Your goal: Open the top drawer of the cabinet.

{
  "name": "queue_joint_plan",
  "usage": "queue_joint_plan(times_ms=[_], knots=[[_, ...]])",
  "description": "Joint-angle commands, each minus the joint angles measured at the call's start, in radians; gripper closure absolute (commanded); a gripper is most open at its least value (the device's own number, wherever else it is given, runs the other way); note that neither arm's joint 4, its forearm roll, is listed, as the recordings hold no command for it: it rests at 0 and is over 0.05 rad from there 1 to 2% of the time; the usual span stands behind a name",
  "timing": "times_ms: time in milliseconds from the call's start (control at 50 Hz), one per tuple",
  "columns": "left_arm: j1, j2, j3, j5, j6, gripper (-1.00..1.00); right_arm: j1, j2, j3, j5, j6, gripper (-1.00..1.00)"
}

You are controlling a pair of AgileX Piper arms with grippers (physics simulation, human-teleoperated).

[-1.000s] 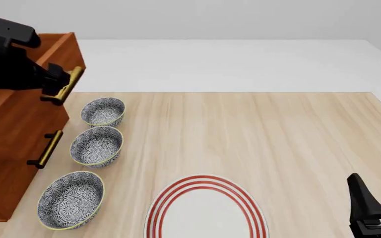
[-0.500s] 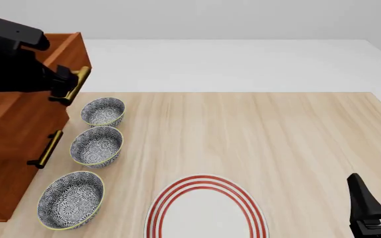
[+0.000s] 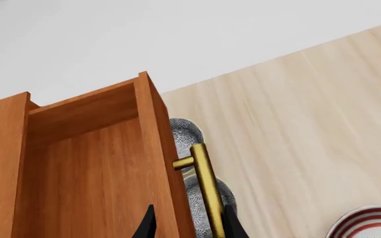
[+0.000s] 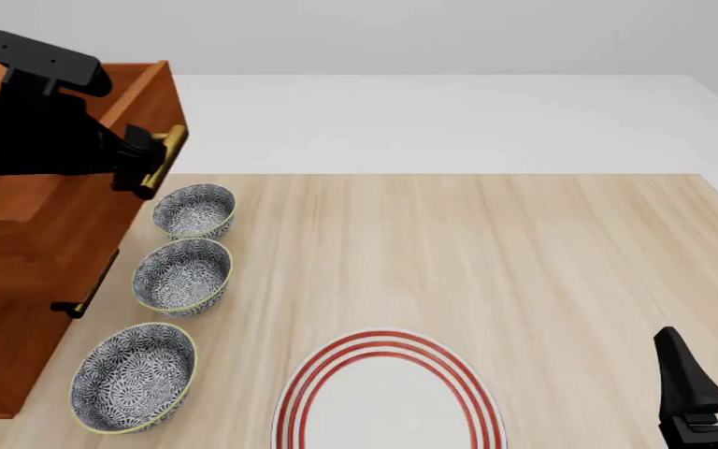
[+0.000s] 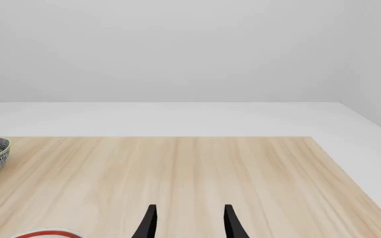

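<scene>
The cabinet (image 4: 22,281) stands at the table's left edge. Its top drawer (image 4: 147,98) is pulled out to the right, and the wooden inside (image 3: 85,168) shows in the left wrist view. The brass handle (image 4: 160,159) (image 3: 205,183) is on the drawer's front. My left gripper (image 4: 142,165) (image 3: 189,225) is at that front with its fingers spread. One finger (image 3: 148,224) is on the drawer's inner side and the other sits just outside the handle. My right gripper (image 4: 709,393) (image 5: 189,223) stands open and empty at the near right.
Three patterned bowls (image 4: 194,210) (image 4: 182,274) (image 4: 135,374) line up just right of the cabinet, under the pulled-out drawer's front. A red-ringed white plate (image 4: 391,393) lies at the near middle. A lower drawer's brass handle (image 4: 85,290) juts from the cabinet front.
The top drawer has slid further out to the right, and my left gripper has moved right with its handle. The right arm has not moved.
</scene>
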Motion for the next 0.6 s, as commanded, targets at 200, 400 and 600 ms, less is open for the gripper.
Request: queue_joint_plan(times_ms=[200,400,600], knots=[[-0.041,0.019,-0.001,0.002,-0.003,-1.00,0.000,0.000,0.000,0.000,0.000,-1.00],[-0.053,0.023,0.000,-0.001,-0.002,-1.00,0.000,0.000,0.000,0.000,0.000,-1.00],[-0.066,0.026,0.002,-0.001,-0.002,-1.00,0.000,0.000,0.000,0.000,0.000,-1.00]])
